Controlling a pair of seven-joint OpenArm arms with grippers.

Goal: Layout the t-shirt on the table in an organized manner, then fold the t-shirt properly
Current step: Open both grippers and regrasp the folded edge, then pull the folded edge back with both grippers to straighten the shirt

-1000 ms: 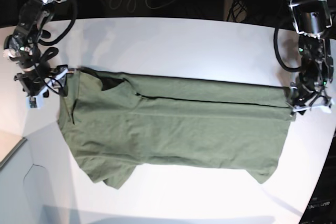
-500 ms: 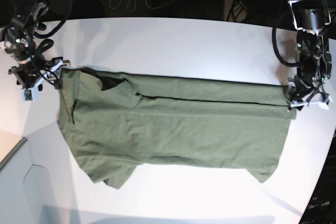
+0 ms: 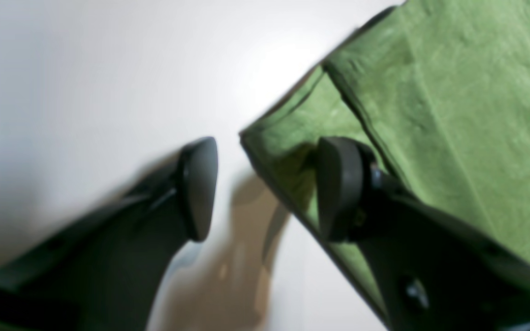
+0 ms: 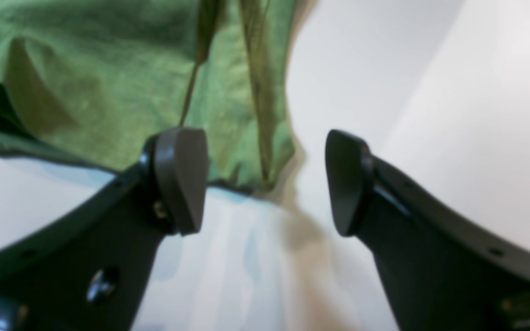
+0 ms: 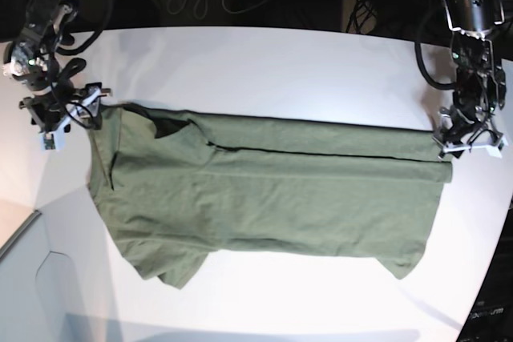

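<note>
Working step: I judge the first lengthwise fold is laid, with the far edge of the t-shirt turned toward the middle, and both arms are at its far corners.
Shirt position: it lies across the middle of the counter, long axis left to right, collar end at the left, hem end at the right, a sleeve spilling out at the near left.
Left tool: jaws stand apart with the cloth's corner edge between them; one pad hangs over the folded corner of the hem, the other over bare counter. In the base view it sits just off the shirt's far right corner.
Right tool: jaws wide apart, empty; the shirt's edge shows beyond its pads, not between them. In the base view it sits just beside the far left corner, near the collar.
Fold quality: the folded seam reads fairly straight; the near edge is uneven and the near sleeve is loose.
Next move, my judgement: I would pinch the far corners with both tools, where they already are, and carry the far edge nearward.
Risk: thin cloth may slip from one pad and skew the fold.
</note>
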